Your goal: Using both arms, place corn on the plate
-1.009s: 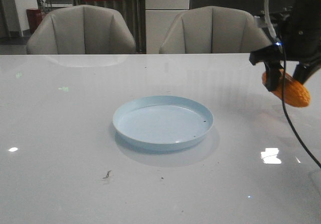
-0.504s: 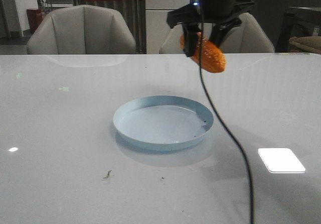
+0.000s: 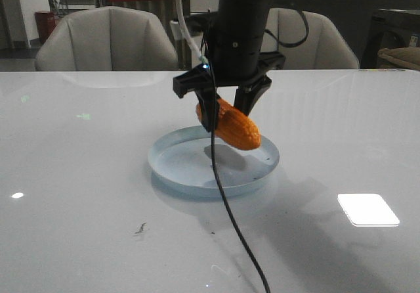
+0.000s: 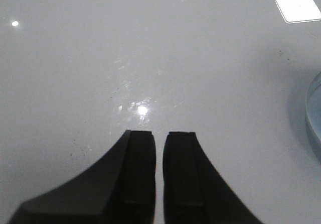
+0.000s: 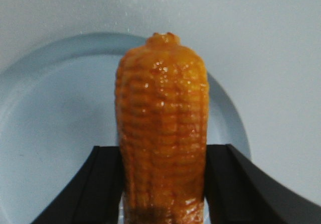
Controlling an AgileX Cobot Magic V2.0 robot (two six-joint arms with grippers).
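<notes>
Right claw [image 3: 226,112]: closed on the corn, one black finger pressed against each side of the cob; seen in the middle of the front view, hanging from the dark arm that came down from the top edge.
Corn [image 3: 233,127]: orange-yellow and glossy, gripped near its upper end, tilted with its free tip pointing down toward the right of the frame; it hung over the plate, and whether the tip touched the plate surface could not be told.
Corn, right wrist view [image 5: 161,133]: filled the centre of the picture between the two dark fingers [image 5: 98,184], with pale-blue plate behind it.
Plate [image 3: 172,169]: round, pale blue, low rim, sitting on the desk just below the centre of the front view.
Left claw [image 4: 159,171]: fingers nearly together with only a thin slit between them, holding nothing, above bare desk.
Desk [image 3: 79,194]: white and shiny, with a bright square reflection at lower right.
Cable [image 3: 230,221]: black, dropping from the right arm across the plate to the bottom edge.
</notes>
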